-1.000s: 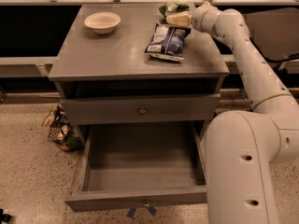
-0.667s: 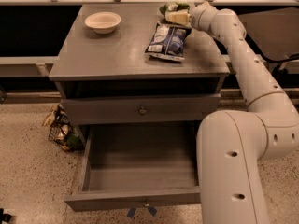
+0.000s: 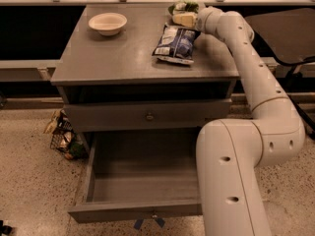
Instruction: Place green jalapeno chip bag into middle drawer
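The green jalapeno chip bag [image 3: 182, 6] lies at the far back of the grey cabinet top, right of centre. My gripper [image 3: 184, 19] is right at it, on its near side, reaching in from the right along the white arm [image 3: 246, 58]. The middle drawer [image 3: 142, 181] is pulled out wide below. It holds nothing, and its front panel has a small knob, with blue tape strips [image 3: 147, 223] on the floor below it. The arm's big lower link [image 3: 231, 181] hides the drawer's right end.
A larger blue-and-white chip bag [image 3: 176, 43] lies just in front of the gripper. A white bowl [image 3: 107, 22] sits at the back left of the top. A shut drawer front [image 3: 149, 116] is above the open one. A wire basket of snacks [image 3: 63, 136] stands on the floor at left.
The arm's big lower link has shifted a little to the left, covering more of the drawer's right side. The gripper has stayed at the green bag.
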Controlling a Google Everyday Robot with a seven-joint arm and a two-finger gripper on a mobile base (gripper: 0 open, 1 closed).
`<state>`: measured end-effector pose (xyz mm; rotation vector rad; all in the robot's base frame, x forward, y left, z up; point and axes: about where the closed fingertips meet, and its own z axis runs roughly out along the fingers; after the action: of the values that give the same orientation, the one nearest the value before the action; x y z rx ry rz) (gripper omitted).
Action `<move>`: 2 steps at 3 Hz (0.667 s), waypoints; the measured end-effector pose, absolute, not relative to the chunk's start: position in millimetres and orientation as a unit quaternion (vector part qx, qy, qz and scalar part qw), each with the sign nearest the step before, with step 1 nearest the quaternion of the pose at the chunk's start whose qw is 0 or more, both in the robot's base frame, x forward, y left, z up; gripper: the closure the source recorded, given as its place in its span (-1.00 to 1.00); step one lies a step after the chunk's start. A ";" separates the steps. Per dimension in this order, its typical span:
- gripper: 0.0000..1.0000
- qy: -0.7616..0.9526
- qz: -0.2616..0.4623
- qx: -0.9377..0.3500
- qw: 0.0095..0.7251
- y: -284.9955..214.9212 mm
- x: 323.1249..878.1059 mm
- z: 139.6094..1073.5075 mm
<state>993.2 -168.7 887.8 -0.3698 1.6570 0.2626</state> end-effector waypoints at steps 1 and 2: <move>-0.25 0.732 0.131 -0.167 0.648 -161.1 993.2 883.7; 0.21 0.734 0.145 -0.161 0.643 -157.5 994.3 875.5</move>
<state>994.3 -157.5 875.5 -0.3678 1.6726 0.3294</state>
